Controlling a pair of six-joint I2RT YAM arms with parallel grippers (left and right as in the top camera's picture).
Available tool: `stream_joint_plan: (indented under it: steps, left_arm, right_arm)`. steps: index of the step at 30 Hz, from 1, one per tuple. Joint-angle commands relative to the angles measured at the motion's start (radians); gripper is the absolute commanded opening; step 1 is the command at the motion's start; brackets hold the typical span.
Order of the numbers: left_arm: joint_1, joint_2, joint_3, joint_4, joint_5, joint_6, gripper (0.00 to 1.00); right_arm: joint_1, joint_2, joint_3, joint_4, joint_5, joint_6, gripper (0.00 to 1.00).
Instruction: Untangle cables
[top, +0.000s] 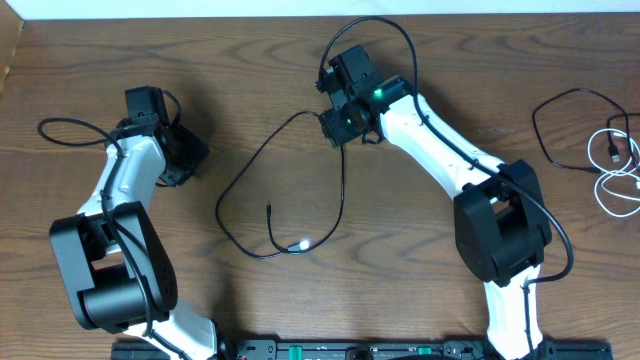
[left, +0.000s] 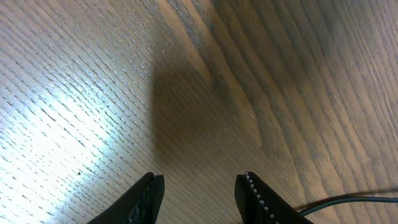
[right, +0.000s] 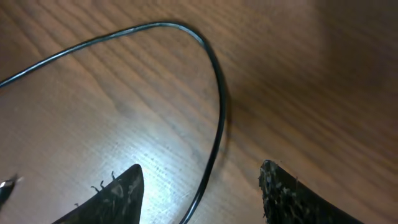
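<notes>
Wooden table (right: 311, 62) carries black cable (right: 219, 112) between parted right fingers (right: 115, 196).

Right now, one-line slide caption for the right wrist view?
Open right gripper hovering over a thin black cable that curves across the brown wooden table.

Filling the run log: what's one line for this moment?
left hand: open, empty | right hand: open over black cable | white cable: far right
</notes>
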Motion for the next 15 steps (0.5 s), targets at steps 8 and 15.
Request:
stream_joint_plan:
  steps: [8,15]
  left_arm:
    - [-0.002,0.006,-0.006,-0.003,-0.002,-0.028,0.43]
    - [-0.002,0.006,-0.006,-0.003,-0.002,-0.031,0.43]
  right_arm:
    - [0.029,0.093,0.005,0.057,0.033,-0.033,0.55]
    - [0.034,0.179,0.005,0.084,0.119,-0.032,0.47]
